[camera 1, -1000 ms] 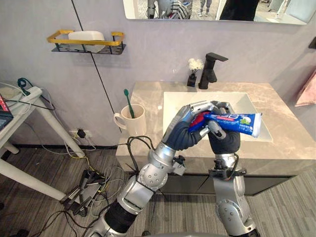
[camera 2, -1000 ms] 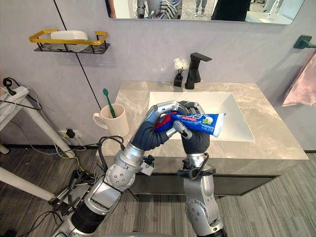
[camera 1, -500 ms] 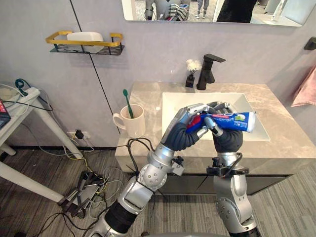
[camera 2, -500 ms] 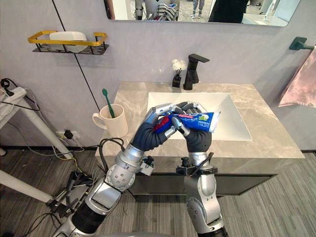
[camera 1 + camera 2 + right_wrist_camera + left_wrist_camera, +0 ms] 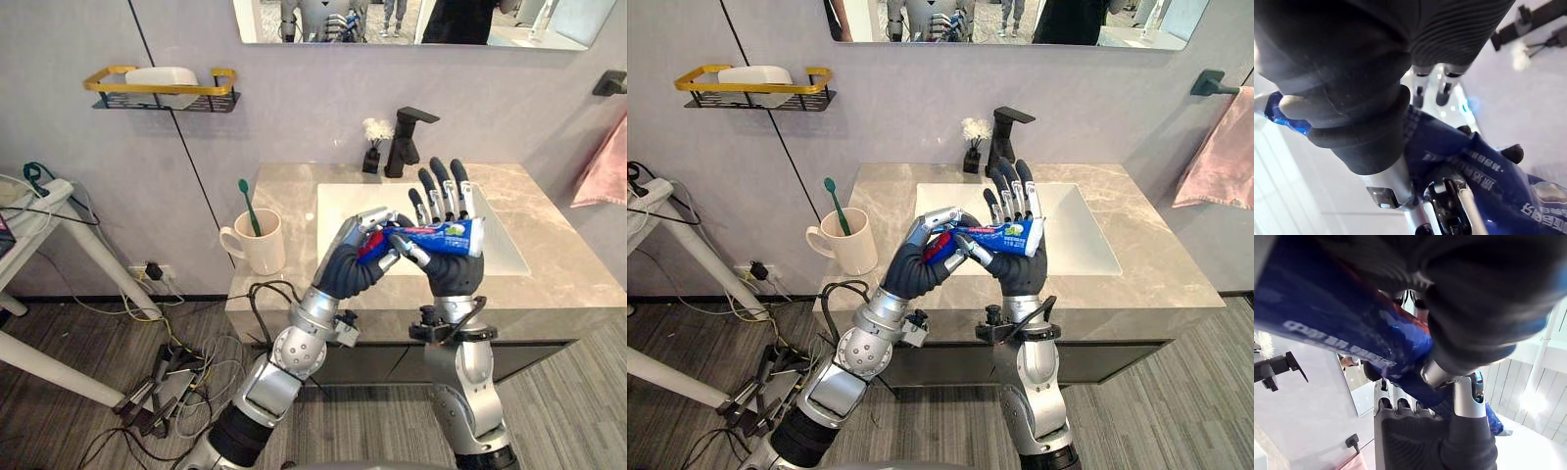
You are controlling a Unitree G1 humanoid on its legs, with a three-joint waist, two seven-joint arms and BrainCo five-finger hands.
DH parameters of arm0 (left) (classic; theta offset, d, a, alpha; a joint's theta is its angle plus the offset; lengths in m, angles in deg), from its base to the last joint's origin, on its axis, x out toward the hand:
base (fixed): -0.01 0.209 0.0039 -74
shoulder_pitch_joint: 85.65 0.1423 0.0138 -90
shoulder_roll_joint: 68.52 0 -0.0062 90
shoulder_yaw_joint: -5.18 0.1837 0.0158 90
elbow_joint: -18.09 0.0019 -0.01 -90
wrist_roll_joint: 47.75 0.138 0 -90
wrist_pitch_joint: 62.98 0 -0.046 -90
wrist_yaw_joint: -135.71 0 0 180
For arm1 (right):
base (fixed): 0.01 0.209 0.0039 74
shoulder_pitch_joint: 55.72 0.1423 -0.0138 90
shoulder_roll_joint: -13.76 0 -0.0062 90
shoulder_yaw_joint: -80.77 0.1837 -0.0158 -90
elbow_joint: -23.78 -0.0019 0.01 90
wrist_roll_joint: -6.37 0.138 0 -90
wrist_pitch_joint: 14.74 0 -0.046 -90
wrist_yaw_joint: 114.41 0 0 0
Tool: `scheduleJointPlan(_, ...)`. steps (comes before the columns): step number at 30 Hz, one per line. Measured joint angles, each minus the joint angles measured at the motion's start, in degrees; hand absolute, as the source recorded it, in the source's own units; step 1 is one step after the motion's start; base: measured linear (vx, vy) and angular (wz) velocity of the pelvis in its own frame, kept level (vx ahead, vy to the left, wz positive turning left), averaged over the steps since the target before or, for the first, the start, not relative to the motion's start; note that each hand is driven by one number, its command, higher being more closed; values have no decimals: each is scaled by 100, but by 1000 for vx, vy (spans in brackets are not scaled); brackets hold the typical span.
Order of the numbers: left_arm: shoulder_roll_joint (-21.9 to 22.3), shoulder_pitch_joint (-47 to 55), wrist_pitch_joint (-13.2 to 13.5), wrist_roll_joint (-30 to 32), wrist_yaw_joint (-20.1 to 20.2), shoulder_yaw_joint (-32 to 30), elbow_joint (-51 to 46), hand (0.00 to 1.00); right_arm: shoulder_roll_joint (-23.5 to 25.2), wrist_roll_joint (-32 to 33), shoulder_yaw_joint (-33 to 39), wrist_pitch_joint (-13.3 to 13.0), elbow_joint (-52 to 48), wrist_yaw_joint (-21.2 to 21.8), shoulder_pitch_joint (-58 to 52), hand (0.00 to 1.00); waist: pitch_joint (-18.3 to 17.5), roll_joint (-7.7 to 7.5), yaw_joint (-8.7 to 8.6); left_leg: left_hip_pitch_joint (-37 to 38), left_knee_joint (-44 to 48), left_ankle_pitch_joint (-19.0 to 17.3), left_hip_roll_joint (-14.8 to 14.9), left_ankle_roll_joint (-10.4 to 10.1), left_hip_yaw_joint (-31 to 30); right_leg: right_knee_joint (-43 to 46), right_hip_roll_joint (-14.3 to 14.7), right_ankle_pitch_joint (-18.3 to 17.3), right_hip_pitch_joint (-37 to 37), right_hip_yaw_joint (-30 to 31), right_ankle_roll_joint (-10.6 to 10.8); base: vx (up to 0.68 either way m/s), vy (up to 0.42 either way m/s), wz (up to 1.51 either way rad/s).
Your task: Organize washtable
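- Toothpaste tube [image 5: 436, 238]: held in the air above the front edge of the desk [image 5: 568, 279], in front of the sink [image 5: 338, 211] and between the two hands.
- Left hand [image 5: 348, 266]: fingers curled round the red cap end of the tube. This appears to be the only firm grip.
- Right hand [image 5: 449, 272]: spread wide, with fingers [image 5: 443, 191] straight and pointing up behind the tube. The tube's far half lies across the palm and the thumb crosses its front. Whether the thumb presses or merely rests cannot be told.
- Risk 1: the tube may sag or swing down at its free end if the right hand draws away, because the left hand grips only a short length near the cap.
- Risk 2: a slip would probably drop the tube into the sink or past the desk edge to the floor, since it hangs close to that edge.
- Risk 3: if the mug [image 5: 263, 253] is the goal, the toothbrush [image 5: 247, 201] leaning in it could block the tube. A sideways push from the tube could also tip the mug.
- Long axis: roughly level, running across the robot's front from left to right.
- Pointing: the cap end points to the robot's left and the flat crimped end to its right. The crimped end is slightly higher, and the printed face is turned toward the head camera.
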Motion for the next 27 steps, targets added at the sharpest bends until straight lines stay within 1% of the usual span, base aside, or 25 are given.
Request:
scheduleJointPlan(2,1,35,23,-52,-54,-17,0,100,6,1,-93,0,0,-83,65,0,-27,44,-3,6,0,0,-1,0,0,-43,-1,23,27,-1,2,0,0,0)
scheduleJointPlan(8,48,161,86,-176,-106,-61,-54,100,72,47,-291,-1,10,-130,293,0,-83,152,18,6,0,-1,16,-1,-6,-50,16,26,30,-6,-3,0,0,0)
scheduleJointPlan(9,50,161,87,-199,-122,-68,-67,100,78,50,-335,-1,15,-138,344,100,-87,163,18,6,-1,-1,16,-1,-6,-51,15,27,30,-6,-3,0,0,0)
scheduleJointPlan(11,56,161,91,-206,-181,-64,-75,100,115,72,-385,-2,19,-145,392,100,-89,165,15,6,-2,-1,16,-1,-6,-53,15,27,31,-6,-4,0,0,0)
scheduleJointPlan(15,57,161,70,-303,-219,-81,-74,100,155,346,-633,-30,147,-163,550,100,-90,169,19,7,-5,0,16,-1,-6,-56,15,28,32,-6,-5,0,0,0)
scheduleJointPlan(16,57,161,73,-323,-285,-91,-75,100,174,509,-750,-55,163,-186,615,100,-91,170,24,8,-6,0,16,-1,-6,-56,13,28,33,-7,-5,0,0,0)
scheduleJointPlan(17,57,161,73,-325,-312,-91,-75,100,173,536,-797,-93,185,-190,638,100,-91,170,26,8,-6,0,15,-1,-6,-56,12,28,34,-7,-5,0,0,0)
scheduleJointPlan(19,44,162,76,-326,-330,-62,-75,100,189,689,-859,-220,243,-212,707,100,-91,170,69,12,-6,0,12,-1,-3,-56,8,28,35,-7,-4,0,0,0)
scheduleJointPlan(21,46,162,74,-333,-341,-59,-74,100,191,736,-898,-288,289,-213,759,100,-91,172,114,18,-6,0,12,-1,3,-56,8,29,37,-3,-4,0,0,0)
scheduleJointPlan(24,37,167,75,-359,-349,-1,-73,100,210,740,-904,-398,375,-232,860,100,-98,184,139,24,-6,0,15,-1,9,-57,9,31,40,0,-7,0,0,0)
scheduleJointPlan(27,31,207,69,-357,-407,62,-63,100,218,738,-938,-429,409,-302,874,100,-106,196,145,25,-7,-1,16,-1,20,-66,11,38,40,9,-8,0,-1,-1)
